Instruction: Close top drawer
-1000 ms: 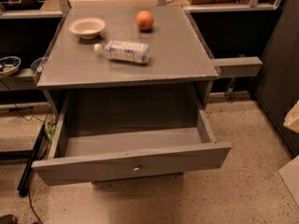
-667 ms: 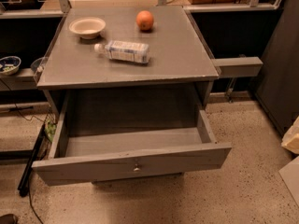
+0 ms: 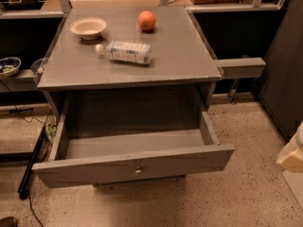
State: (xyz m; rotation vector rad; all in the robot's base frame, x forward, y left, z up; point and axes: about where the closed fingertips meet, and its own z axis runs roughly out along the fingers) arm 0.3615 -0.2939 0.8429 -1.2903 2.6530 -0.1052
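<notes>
The top drawer (image 3: 132,162) of the grey cabinet stands pulled far out toward me, with nothing visible inside. Its wide front panel carries a small metal knob (image 3: 138,169) at the centre. A pale, rounded part of my gripper (image 3: 289,154) shows at the right edge of the camera view. It is level with the drawer's right front corner, apart from it by a stretch of floor, and touches nothing I can see. The rest of the arm is out of view.
On the cabinet top (image 3: 189,56) lie a white bowl (image 3: 88,27), an orange (image 3: 147,20) and a plastic bottle (image 3: 125,52) on its side. A grey shelf (image 3: 239,67) juts out at the right. Black cables (image 3: 28,174) run along the floor at the left.
The pale gripper part at the right edge has moved down and a little to the left. The drawer stays open as before.
</notes>
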